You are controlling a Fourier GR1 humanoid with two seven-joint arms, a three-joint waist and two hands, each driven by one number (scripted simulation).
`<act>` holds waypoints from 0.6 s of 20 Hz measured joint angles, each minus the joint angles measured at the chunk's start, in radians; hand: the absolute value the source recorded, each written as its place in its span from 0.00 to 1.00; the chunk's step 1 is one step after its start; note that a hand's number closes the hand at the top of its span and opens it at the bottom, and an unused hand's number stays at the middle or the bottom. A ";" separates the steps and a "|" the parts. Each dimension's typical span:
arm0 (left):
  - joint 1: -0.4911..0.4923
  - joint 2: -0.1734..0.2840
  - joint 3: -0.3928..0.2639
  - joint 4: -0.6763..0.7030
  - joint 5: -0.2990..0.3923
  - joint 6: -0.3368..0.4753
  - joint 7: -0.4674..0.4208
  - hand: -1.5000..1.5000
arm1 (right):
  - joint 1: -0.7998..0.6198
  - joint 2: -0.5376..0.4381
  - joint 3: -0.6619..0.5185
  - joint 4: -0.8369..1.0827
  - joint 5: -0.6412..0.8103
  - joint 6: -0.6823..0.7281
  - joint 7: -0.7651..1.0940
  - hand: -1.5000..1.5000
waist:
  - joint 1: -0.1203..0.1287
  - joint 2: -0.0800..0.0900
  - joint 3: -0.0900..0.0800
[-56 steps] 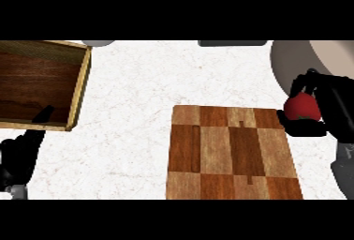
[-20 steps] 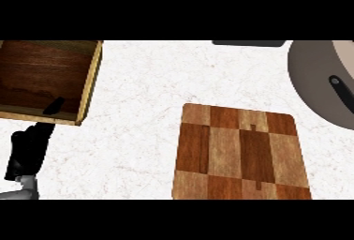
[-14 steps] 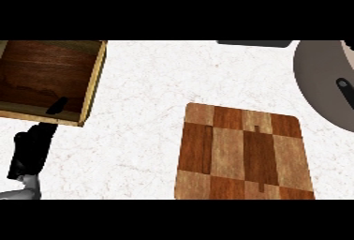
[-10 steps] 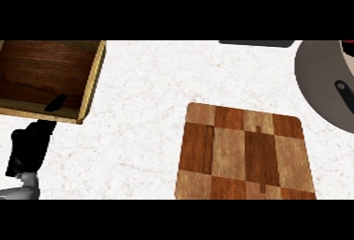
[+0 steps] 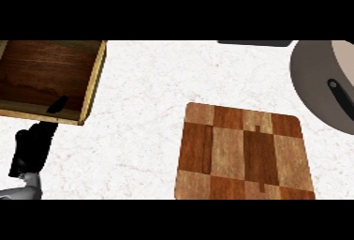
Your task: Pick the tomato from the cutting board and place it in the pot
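1 hand, the left hand (image 5: 33, 149), rests with straight fingers holding nothing, left of the cutting board (image 5: 242, 152) on the white counter (image 5: 145, 93).

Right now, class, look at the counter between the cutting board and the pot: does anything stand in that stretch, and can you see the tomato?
Nothing visible stands between the cutting board and the pot; only bare counter lies there. No tomato shows on the board or elsewhere in view. The left hand rests at the left edge; the right hand is out of view.

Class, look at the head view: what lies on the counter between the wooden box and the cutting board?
Nothing: between the wooden box and the cutting board, the head view shows only bare white counter.
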 measured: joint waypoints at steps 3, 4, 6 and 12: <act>0.008 0.001 0.006 -0.013 0.005 -0.001 0.010 0.50 | -0.015 -0.005 -0.082 0.002 -0.087 0.033 -0.046 0.00 | -0.006 -0.005 0.000; 0.005 0.000 0.004 -0.017 0.001 0.004 0.018 0.50 | -0.014 -0.013 -0.105 0.007 -0.112 0.054 -0.058 0.00 | -0.009 -0.006 0.000; 0.005 0.001 0.007 -0.022 0.002 0.003 0.023 0.50 | -0.015 -0.032 -0.141 0.022 -0.151 0.100 -0.068 0.00 | -0.012 -0.006 0.000; 0.025 -0.005 0.013 -0.019 -0.001 0.008 0.005 0.50 | 0.035 -0.097 -0.192 0.062 -0.218 0.278 -0.085 0.00 | -0.028 -0.012 -0.002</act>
